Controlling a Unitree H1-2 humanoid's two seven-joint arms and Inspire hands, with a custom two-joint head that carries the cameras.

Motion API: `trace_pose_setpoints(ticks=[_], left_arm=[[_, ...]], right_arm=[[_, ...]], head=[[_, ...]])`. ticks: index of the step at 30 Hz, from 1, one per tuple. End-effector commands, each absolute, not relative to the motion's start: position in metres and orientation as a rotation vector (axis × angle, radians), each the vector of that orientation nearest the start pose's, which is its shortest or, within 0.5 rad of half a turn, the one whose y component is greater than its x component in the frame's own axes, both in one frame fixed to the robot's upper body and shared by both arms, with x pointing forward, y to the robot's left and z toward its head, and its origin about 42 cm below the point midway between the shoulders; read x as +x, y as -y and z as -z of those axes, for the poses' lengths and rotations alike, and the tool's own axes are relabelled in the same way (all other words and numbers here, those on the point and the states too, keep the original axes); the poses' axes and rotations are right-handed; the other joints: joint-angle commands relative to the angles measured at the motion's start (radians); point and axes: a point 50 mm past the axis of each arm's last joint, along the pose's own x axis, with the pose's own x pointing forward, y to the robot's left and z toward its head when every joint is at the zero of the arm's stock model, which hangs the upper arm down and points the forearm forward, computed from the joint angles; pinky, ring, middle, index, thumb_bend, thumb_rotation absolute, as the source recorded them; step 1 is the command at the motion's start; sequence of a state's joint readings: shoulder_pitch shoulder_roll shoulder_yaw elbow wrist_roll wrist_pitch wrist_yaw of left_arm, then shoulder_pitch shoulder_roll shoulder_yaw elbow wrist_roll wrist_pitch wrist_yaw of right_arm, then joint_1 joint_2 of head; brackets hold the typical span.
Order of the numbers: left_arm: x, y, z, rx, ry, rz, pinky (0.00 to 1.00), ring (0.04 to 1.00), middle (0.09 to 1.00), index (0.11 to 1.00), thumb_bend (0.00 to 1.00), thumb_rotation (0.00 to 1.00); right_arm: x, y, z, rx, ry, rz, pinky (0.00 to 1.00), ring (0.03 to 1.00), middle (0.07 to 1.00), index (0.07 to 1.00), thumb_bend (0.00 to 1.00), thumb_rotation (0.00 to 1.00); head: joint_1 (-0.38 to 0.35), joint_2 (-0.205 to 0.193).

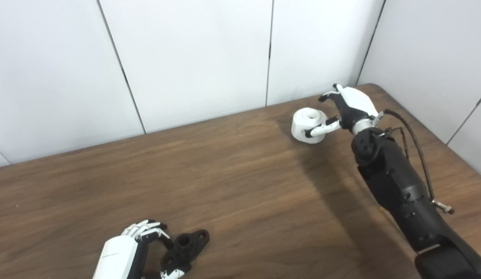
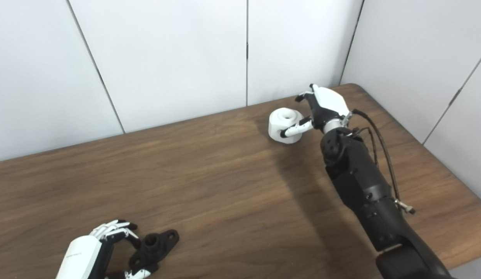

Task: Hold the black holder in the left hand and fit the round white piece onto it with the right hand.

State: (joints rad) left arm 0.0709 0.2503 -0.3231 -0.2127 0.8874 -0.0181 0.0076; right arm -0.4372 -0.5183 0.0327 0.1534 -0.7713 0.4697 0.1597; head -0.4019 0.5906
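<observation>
A plain test room or lab corner: a wood-grain desk point(image 1: 232, 186) is pushed against bare white wall panels point(image 1: 193, 58) with dark seams, which rise behind the desk and wrap around its far right corner. Nothing homely lies on the desk, only small printed-looking parts and black robot arms

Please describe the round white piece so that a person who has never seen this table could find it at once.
Look at the brown wooden table and go to its far right corner, near the white wall. There the round white piece sits on the wood, with the right hand around it. It is the only white object on the table, chunky, with a hole in its top.
</observation>
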Motion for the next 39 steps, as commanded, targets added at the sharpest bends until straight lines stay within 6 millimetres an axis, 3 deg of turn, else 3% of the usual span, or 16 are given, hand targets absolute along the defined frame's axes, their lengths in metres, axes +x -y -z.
trace_pose_setpoints(ticks=[1,16,35,39], left_arm=[[0.2439,-0.2008,-0.1244,1.101,0.258,0.269,0.83,0.824,0.743,0.486,0.52,0.04],[0.2447,-0.1999,-0.1254,1.101,0.265,0.266,0.83,0.823,0.741,0.485,0.52,0.04],[0.2445,-0.1993,-0.1279,1.108,0.256,0.266,0.83,0.823,0.744,0.486,0.52,0.04],[0.2446,-0.199,-0.1282,1.1,0.264,0.263,0.83,0.82,0.742,0.485,0.52,0.04]], right_arm=[[0.4189,0.3863,-0.2616,-1.234,-0.141,0.337,1.0,1.0,0.979,0.75,0.98,0.35],[0.4166,0.3881,-0.2558,-1.23,-0.14,0.331,1.0,1.0,0.958,0.67,0.93,0.33],[0.4138,0.3914,-0.2536,-1.216,-0.136,0.338,1.0,1.0,0.935,0.639,0.91,0.3],[0.4134,0.394,-0.2519,-1.205,-0.118,0.325,1.0,1.0,0.906,0.584,0.88,0.25]], head=[[-0.002,0.0],[0.002,0.003],[-0.002,0.006],[-0.001,0.007]])
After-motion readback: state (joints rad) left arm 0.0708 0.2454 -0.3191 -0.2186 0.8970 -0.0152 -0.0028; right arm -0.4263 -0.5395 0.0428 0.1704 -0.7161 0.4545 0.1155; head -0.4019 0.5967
